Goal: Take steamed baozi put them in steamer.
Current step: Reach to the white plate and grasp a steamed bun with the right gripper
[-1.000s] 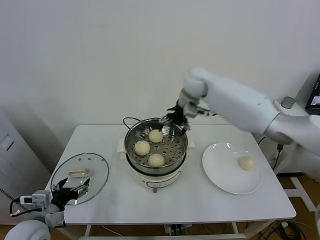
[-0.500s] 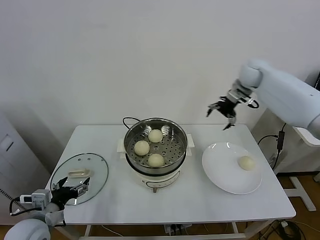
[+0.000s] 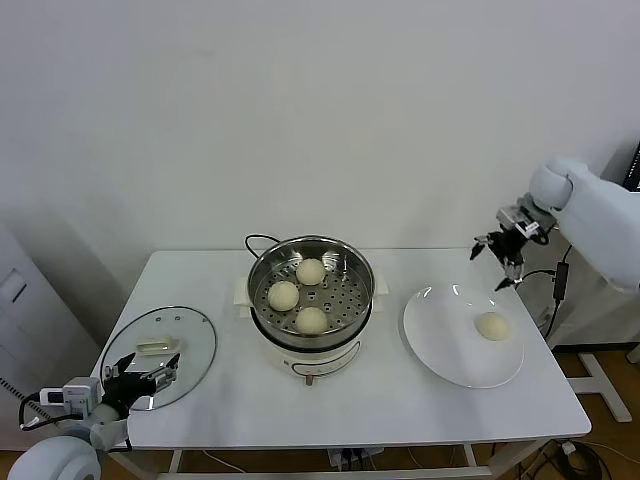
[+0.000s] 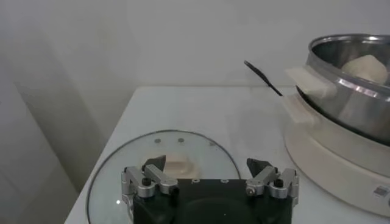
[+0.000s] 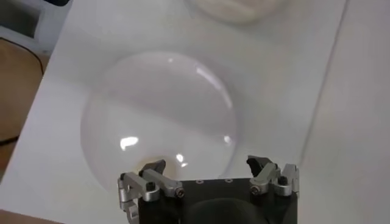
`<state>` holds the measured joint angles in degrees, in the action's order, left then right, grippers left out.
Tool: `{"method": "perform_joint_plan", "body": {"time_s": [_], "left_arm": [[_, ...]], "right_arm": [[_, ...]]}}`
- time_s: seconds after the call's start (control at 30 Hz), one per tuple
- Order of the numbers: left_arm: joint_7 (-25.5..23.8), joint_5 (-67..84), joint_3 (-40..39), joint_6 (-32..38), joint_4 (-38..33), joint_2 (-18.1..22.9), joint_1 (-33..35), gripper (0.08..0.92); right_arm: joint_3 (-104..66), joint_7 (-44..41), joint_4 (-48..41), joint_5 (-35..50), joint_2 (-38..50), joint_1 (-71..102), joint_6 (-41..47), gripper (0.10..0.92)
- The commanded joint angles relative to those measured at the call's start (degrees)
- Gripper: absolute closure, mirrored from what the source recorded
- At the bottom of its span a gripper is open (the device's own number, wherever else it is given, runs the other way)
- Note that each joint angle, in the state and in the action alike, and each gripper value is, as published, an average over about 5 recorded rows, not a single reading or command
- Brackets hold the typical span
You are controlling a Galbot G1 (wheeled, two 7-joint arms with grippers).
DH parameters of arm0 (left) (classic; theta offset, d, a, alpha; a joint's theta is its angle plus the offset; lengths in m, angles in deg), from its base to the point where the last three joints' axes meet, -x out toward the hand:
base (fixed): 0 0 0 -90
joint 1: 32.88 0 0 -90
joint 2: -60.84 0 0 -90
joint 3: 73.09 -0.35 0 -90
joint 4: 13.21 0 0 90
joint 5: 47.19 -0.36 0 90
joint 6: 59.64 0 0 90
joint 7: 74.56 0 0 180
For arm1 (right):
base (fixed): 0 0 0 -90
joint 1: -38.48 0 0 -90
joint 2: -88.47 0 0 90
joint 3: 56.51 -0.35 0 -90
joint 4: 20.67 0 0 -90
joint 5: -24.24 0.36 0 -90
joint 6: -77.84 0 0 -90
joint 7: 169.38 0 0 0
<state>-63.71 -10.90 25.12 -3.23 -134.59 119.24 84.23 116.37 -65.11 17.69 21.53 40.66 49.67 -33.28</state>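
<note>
Head view: The steamer (image 3: 311,305) stood upright at mid tabletop (image 3: 360,400), its round steel pot open upward on a cream base, black cord (image 3: 262,240) trailing behind. Being round, it had no long axis. Three baozi (image 3: 311,271) lay on the perforated tray, smooth, round, cream-white: one at the back, one on the robot's left (image 3: 284,295), one at the front (image 3: 312,320), apart from each other. A fourth baozi (image 3: 491,325) lay on the white plate (image 3: 440,345) to the right of the steamer, toward the plate's right side. The glass lid (image 3: 195,350) lay flat at the tabletop's left end, handle up. The right tool (image 3: 497,255) hung in the air above the plate's far edge, fingers spread, grasping nothing. The left tool (image 3: 140,380) sat low at the near left corner, over the lid's near rim, fingers apart and empty.

Left wrist view: The left tool (image 4: 210,179) stood released, fingers wide above the lid (image 4: 122,170). The steamer (image 4: 341,115) rose beyond, one baozi (image 4: 365,67) showing over its rim.

Right wrist view: The right tool (image 5: 207,178) was released, fingers wide and empty, above the plate (image 5: 158,109). A baozi (image 5: 234,9) showed partly behind the left finger.
</note>
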Motion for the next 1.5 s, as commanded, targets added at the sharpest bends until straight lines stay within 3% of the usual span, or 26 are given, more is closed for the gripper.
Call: {"method": "perform_joint_plan", "body": {"time_s": [0.03,1.2,1.5], "left_arm": [[0.0,0.0,-0.1,-0.1,0.0,0.0,0.0,0.177],[0.0,-0.3,-1.6,-0.1,0.9,0.3,-0.9,0.177],[0.0,-0.3,-1.2,0.1,0.6,0.3,-0.3,0.177]], "right_arm": [[-8.7,1.0,-5.7,-8.2,0.4,9.1,1.1,0.203],[-26.1,11.2,-14.8,-21.5,-5.8,18.2,-3.3,0.207],[-27.7,10.6,-16.7,-23.8,-7.1,18.2,-3.2,0.417]]}}
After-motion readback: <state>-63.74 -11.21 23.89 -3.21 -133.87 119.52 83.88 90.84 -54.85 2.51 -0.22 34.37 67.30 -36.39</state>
